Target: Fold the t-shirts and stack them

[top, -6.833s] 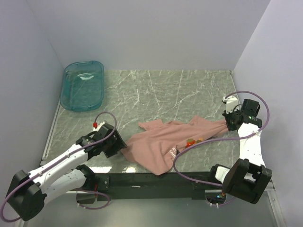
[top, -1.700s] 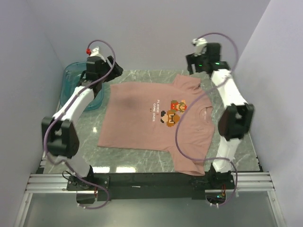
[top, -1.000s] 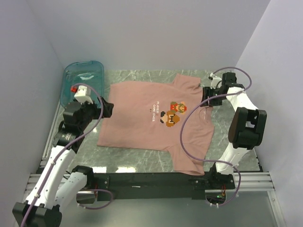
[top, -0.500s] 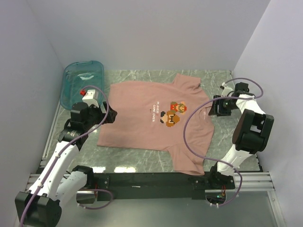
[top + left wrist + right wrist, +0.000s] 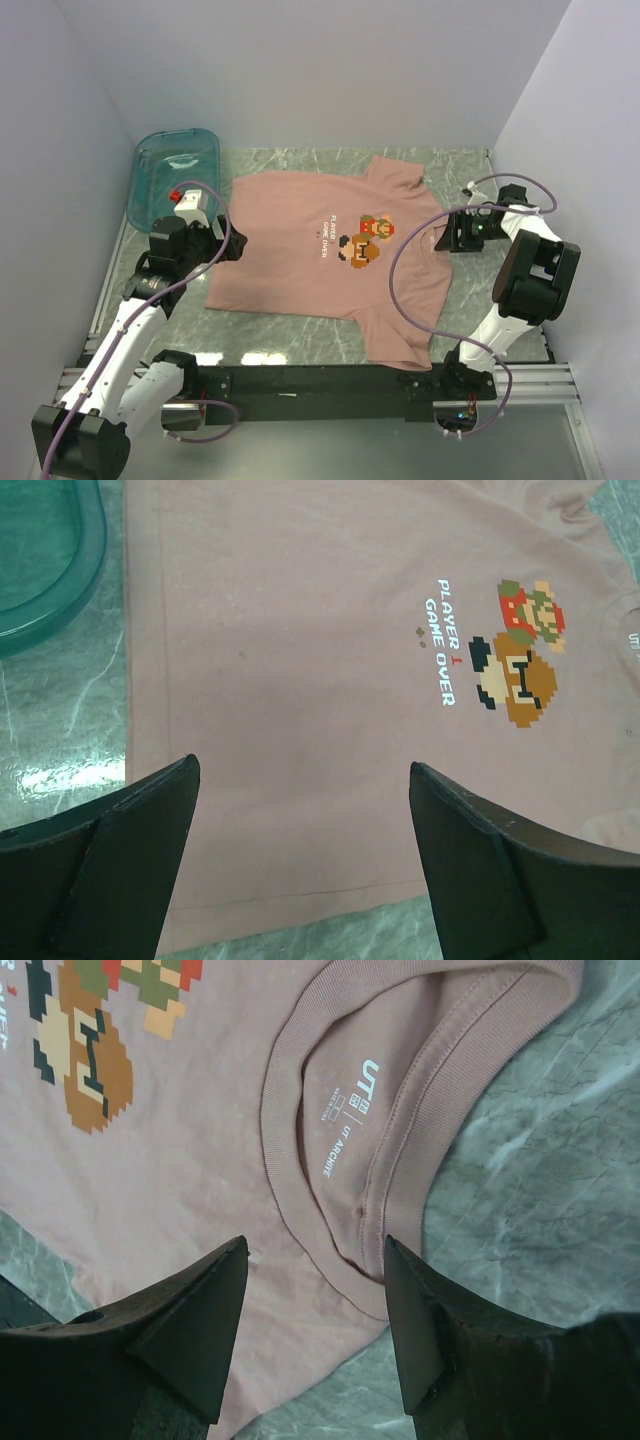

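The dusty-pink t-shirt (image 5: pixel 320 250), soft, light and limp, so likely best pinched at its hem or collar, lies flat on the counter (image 5: pixel 300 160) beside the teal bin (image 5: pixel 175 180), with the left end effector (image 5: pixel 300 770) wide open and empty over its bin-side hem and the right end effector (image 5: pixel 315 1245) partly open and empty above the collar farthest from the bin.

Bright, even, diffuse from above; faint soft shadows; white glare patches on desk (image 5: pixel 262 357) at near edge; t-shirt (image 5: pixel 300 710) print sharp in wrist views; close foreground dark, slightly soft
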Available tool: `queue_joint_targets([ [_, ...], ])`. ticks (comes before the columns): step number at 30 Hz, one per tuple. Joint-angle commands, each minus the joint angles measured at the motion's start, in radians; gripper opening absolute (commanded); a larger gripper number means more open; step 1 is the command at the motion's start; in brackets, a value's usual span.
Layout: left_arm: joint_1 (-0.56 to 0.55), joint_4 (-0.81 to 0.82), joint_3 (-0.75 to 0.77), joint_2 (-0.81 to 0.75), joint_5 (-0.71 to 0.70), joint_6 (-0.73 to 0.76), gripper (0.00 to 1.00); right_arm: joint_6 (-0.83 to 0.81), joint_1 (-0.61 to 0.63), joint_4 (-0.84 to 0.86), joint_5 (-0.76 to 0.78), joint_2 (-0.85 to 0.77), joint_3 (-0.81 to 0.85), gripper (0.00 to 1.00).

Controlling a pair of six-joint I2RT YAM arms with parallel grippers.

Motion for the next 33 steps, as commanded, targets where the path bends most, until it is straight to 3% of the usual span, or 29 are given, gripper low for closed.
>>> queue_joint_targets([
  [1,-0.002,0.017,0.029,0.000,0.001,0.020,0.90,-0.042,-0.017,-0.018,-0.046,-0.005,-0.013,0.63],
  [33,-0.004,0.014,0.028,0.004,0.024,0.023,0.89,-0.069,-0.026,-0.043,-0.069,0.002,-0.019,0.63],
])
